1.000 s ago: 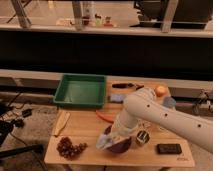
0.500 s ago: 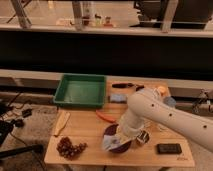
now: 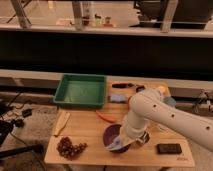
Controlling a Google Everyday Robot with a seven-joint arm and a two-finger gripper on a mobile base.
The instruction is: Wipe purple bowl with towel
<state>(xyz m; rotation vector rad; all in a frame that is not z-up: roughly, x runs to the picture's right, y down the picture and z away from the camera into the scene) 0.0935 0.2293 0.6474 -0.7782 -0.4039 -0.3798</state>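
Biggest thing here is the wooden desk (image 3: 90, 130). The white robot arm (image 3: 165, 112) comes in from the right edge and bends down toward the front-middle. A green tray (image 3: 80, 103) takes up the back-left corner.

The purple bowl (image 3: 111, 134) sits near the front edge, roughly in the middle. The gripper (image 3: 132, 140) is down at the bowl's right side, right over it. A pale towel (image 3: 119, 145) is bunched under the gripper, hanging over the bowl. Honestly can't tell if the gripper is clamped on the towel or just pressing on it, because the wrist blocks that part.

A bunch of dark grapes (image 3: 69, 147) sits by the front-left corner. A wooden spatula (image 3: 61, 122) lies along the left edge, just in front of the tray. A flat black device (image 3: 169, 148) is near the front-right corner. A blue sponge (image 3: 119, 98) is toward the back edge, just right of the tray. There's an orange carrot-looking thing (image 3: 106, 117) between the tray and the bowl.
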